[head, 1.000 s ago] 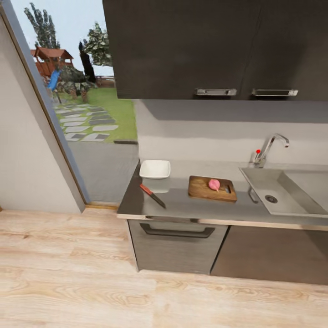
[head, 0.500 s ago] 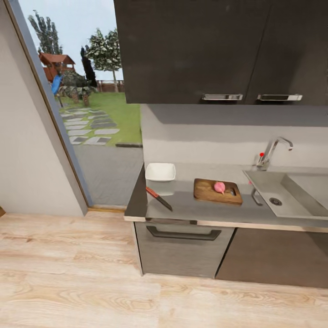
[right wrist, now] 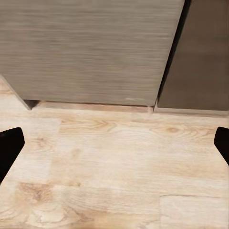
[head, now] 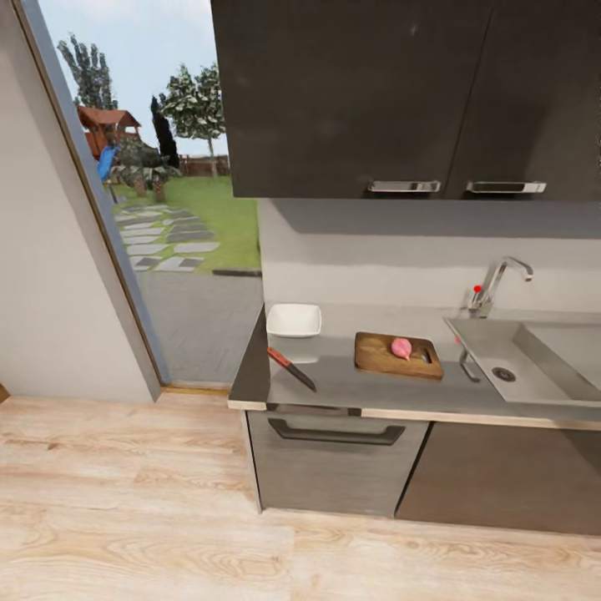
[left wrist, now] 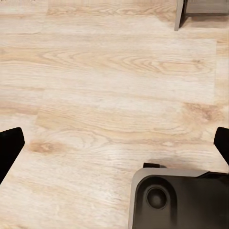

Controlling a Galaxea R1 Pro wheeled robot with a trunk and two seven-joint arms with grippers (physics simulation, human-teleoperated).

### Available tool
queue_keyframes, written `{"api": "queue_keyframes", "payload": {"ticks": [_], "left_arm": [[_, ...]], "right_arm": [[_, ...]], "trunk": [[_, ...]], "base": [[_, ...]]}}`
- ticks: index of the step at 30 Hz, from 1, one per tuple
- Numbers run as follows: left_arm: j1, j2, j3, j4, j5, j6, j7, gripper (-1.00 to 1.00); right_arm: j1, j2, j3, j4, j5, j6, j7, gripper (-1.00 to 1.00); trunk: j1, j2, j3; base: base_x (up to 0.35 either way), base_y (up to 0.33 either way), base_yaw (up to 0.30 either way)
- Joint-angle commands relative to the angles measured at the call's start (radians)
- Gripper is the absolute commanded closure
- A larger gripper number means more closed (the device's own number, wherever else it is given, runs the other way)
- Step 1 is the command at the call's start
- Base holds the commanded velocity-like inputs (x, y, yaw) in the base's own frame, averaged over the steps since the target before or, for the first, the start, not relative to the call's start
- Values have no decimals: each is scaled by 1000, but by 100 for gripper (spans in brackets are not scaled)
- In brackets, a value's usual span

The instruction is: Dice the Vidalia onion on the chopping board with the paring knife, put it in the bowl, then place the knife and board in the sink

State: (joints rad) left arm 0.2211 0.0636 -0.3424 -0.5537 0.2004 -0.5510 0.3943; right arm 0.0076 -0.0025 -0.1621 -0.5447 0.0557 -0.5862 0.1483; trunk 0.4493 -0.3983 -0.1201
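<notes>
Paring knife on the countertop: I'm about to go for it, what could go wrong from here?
1. The slim dark paring knife with a reddish handle lies near the glossy grey countertop's front edge; a nudge might drop it.
2. The small pinkish-red onion sits loose on the brown wooden chopping board and may roll when cut.
3. The shallow white square bowl is close behind the knife; reaching could bump it.
</notes>
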Motion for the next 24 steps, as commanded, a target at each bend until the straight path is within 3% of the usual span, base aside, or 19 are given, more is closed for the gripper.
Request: {"api": "queue_keyframes", "payload": {"ticks": [1, 24], "left_arm": [[0, 1, -9, -2, 10, -2, 6, -100], [0, 1, -9, -2, 10, -2, 6, -100]], "right_arm": [[0, 1, -7, -1, 6, -1, 7, -100], [0, -3, -7, -1, 7, -2, 7, -100]], "trunk": [[1, -2, 0], [1, -2, 24]], "base": [[0, 0, 0], [0, 0, 0]]}}
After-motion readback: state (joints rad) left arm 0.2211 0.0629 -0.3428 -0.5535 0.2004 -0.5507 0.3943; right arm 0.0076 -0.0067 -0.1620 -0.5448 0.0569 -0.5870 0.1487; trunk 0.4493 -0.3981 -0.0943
